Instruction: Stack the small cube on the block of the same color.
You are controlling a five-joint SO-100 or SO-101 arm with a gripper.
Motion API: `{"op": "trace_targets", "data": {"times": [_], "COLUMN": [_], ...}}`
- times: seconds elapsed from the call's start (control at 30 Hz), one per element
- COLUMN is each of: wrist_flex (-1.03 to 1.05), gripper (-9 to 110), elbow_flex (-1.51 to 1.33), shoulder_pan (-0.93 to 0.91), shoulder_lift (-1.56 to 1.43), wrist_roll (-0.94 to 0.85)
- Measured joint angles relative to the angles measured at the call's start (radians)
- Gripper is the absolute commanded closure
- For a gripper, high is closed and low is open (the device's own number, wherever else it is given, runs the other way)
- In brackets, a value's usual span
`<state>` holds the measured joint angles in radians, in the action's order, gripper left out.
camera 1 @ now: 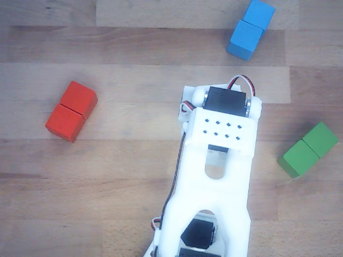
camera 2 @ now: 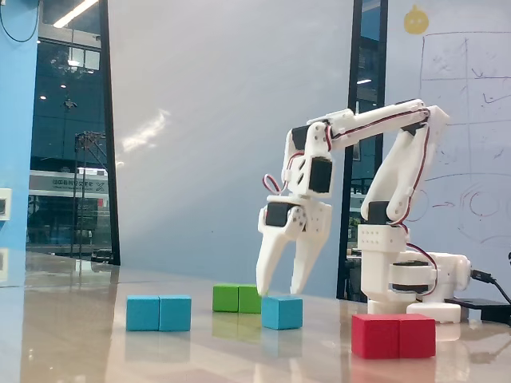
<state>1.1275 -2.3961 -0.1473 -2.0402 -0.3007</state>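
In the fixed view the small cube, light blue and plain, sits on the table in front of the green block. My gripper hangs open directly above it, with the fingertips spread to about the cube's width and just over its top edges. Nothing is held. The light-blue block, oblong with a seam, lies to the left, apart from the cube. The other view looks down on the same block at the top right. There my arm covers the small cube and the fingers.
A green oblong block lies just behind and left of the small cube in the fixed view. A red oblong block lies in front of the arm's base. The tabletop is glossy wood.
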Motion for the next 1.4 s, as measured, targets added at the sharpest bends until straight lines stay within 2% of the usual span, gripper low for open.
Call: {"op": "trace_targets", "data": {"times": [0.93,1.23,1.4], "wrist_flex": [-0.094,-0.094,-0.094], "gripper": [79,97,98], "elbow_flex": [0.0,0.0,0.0], "shoulder_pan": [0.0,0.0,0.0], "shoulder_lift": [0.161,0.161,0.161], "wrist_roll": [0.0,0.0,0.0]}}
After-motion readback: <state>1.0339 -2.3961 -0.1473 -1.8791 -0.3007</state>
